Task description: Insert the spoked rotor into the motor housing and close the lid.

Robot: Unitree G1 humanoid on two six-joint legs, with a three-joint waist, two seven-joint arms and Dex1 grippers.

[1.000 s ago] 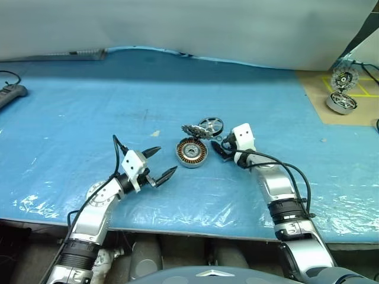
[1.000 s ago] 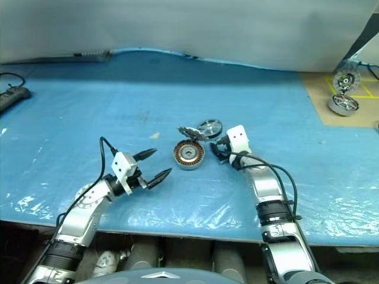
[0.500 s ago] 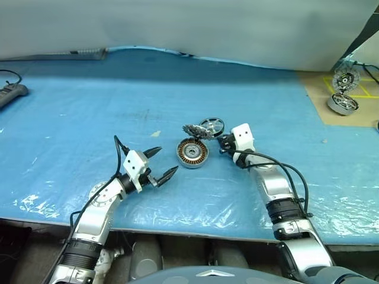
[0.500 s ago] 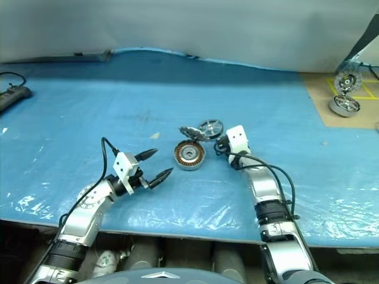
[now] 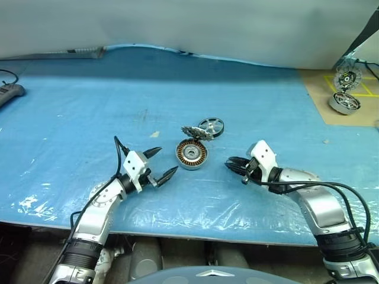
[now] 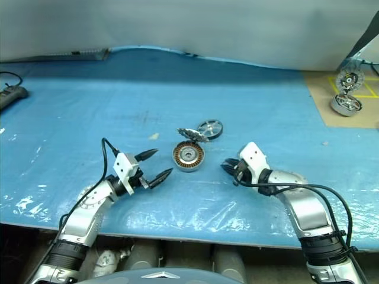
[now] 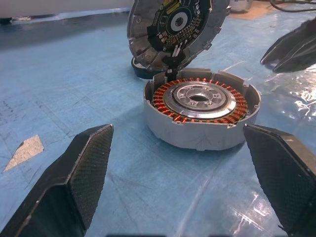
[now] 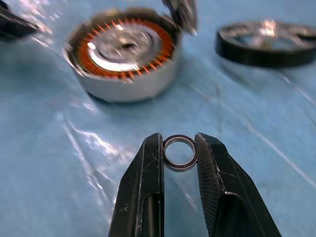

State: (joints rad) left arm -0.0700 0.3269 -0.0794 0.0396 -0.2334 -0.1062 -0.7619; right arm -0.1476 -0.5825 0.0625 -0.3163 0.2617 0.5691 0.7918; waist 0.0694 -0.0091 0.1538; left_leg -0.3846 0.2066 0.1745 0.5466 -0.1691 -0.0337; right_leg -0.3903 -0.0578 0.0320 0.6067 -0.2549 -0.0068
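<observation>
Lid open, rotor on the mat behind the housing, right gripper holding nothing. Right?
Not quite: the right gripper is shut on a small metal ring, as the right wrist view shows. The lid is open; the spoked rotor lies behind the motor housing.

My count: one motor housing (image 5: 192,154) at frame centre, its one lid (image 5: 195,131) hinged open. One spoked rotor (image 5: 211,126) just behind. One thin washer ring (image 8: 179,152). Two pincers: left (image 5: 164,162), right (image 5: 232,164). One second motor assembly (image 5: 344,102), upper right of the table (image 5: 89,106).
</observation>
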